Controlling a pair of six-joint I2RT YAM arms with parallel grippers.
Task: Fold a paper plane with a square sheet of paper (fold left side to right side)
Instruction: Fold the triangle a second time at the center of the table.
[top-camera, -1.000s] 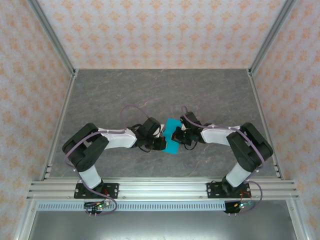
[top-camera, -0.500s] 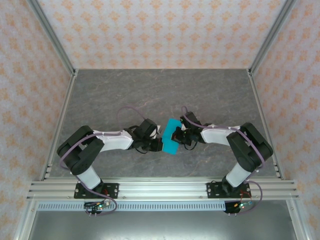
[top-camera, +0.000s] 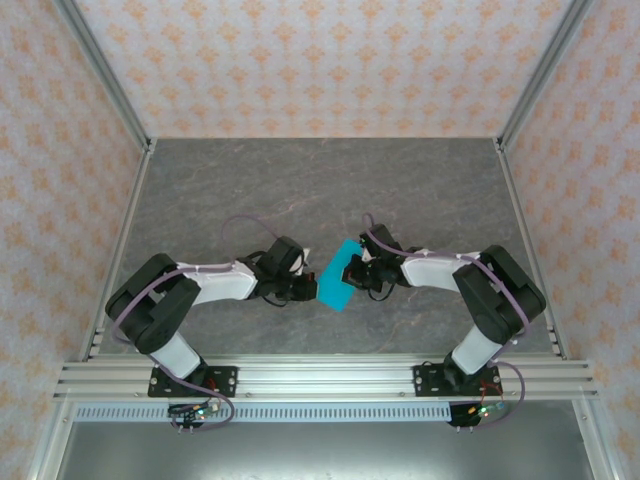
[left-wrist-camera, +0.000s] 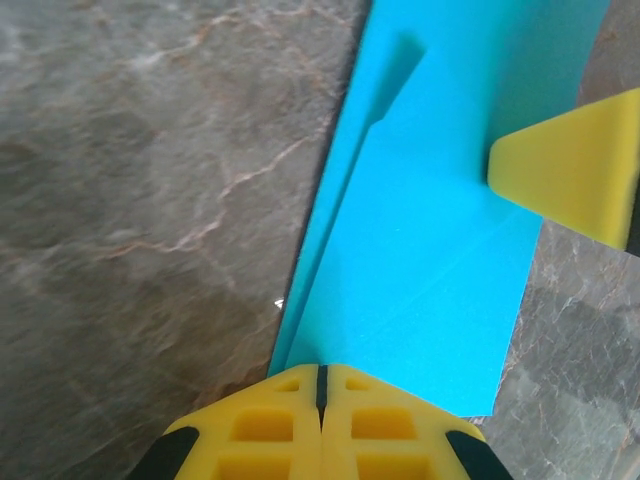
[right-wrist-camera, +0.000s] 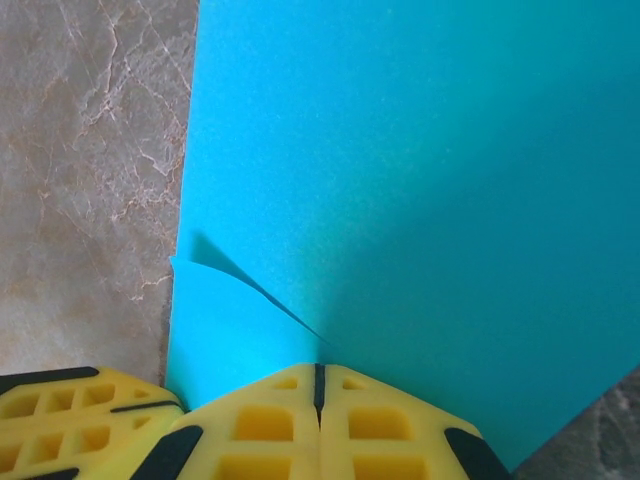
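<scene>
The square sheet of paper (top-camera: 335, 285) lies folded into a cyan strip on the grey table, tilted, between the two grippers. My left gripper (top-camera: 308, 290) is shut, its tips on the strip's left edge; in the left wrist view the closed yellow tips (left-wrist-camera: 321, 370) sit over the paper (left-wrist-camera: 430, 230), whose layers part slightly along one side. My right gripper (top-camera: 352, 270) is shut too, tips (right-wrist-camera: 320, 368) resting on the paper (right-wrist-camera: 400, 180), where a loose layer edge lifts a little. The seam of each pair of jaws looks dark, with no paper in it.
The grey marbled table (top-camera: 320, 190) stretches behind the arms, with patterned walls and metal posts around it. An aluminium rail (top-camera: 320, 378) carries both arm bases at the near edge. The right gripper's yellow finger (left-wrist-camera: 570, 170) presses the paper in the left wrist view.
The left arm has drawn back to the left. The strip's near end has swung left with it, so the paper now lies more tilted. The right gripper has stayed put.
</scene>
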